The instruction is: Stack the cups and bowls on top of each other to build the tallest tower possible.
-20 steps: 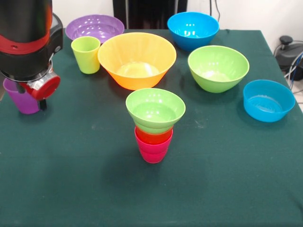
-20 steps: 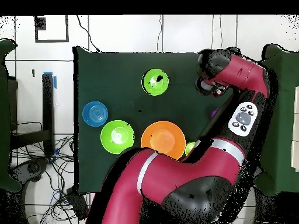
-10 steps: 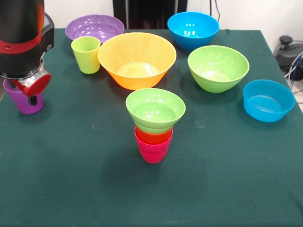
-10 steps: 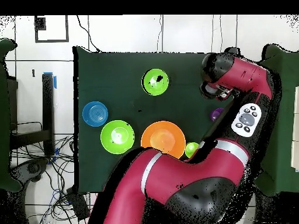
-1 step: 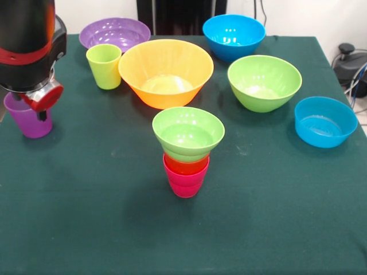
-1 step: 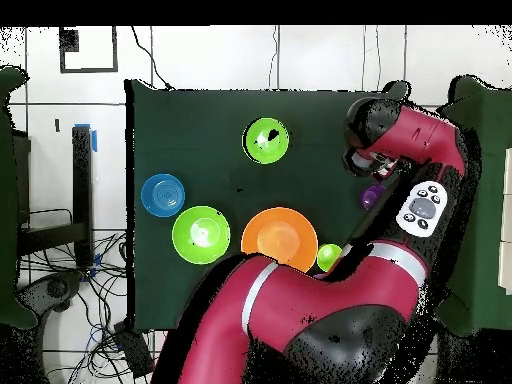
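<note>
On a dark green worktop (image 5: 275,217), a three-piece tower (image 5: 187,150) stands near the centre of the front view: a red-pink cup (image 5: 186,184) at the bottom, an orange cup (image 5: 186,166) nested inside it, and a small lime green bowl (image 5: 188,133) seated on top. Behind it sits a large orange-yellow bowl (image 5: 166,71), with a lime green cup (image 5: 104,66) just to its left and a purple bowl (image 5: 114,33) at the upper left of the frame. A blue bowl (image 5: 233,36) occupies the top centre, a medium lime green bowl (image 5: 264,82) lies right of the orange-yellow one, and a second blue bowl (image 5: 325,121) rests near the right edge. At the far left, the red and black arm (image 5: 26,43) hangs over a purple cup (image 5: 27,119), its end effector (image 5: 39,102) directly above the cup's rim. Whether the end effector is released or clenched cannot be told from either view. From overhead, the arm covers only a small part of the purple cup (image 6: 372,195).
</note>
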You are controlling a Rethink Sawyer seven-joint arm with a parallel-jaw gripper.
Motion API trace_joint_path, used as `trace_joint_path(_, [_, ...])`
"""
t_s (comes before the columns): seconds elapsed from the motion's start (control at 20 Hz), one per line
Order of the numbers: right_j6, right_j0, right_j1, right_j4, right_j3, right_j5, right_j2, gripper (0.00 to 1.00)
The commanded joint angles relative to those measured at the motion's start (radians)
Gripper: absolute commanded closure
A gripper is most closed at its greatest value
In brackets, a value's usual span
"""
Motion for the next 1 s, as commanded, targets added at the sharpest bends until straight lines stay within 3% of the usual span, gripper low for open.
trace_joint_path(0.05, [-0.155, -0.019, -0.008, -0.065, 0.137, 0.039, 0.155, 0.00])
trace_joint_path(0.45, [-0.138, -0.040, 0.020, -0.072, 0.172, -0.044, 0.194, 0.00])
trace_joint_path(0.75, [-0.131, -0.066, 0.068, -0.087, 0.143, -0.147, 0.223, 0.00])
trace_joint_path(0.95, [-0.130, -0.065, 0.047, -0.109, 0.174, -0.255, 0.240, 0.00])
trace_joint_path(1.0, [-0.120, -0.064, 0.040, -0.113, 0.186, -0.287, 0.244, 1.00])
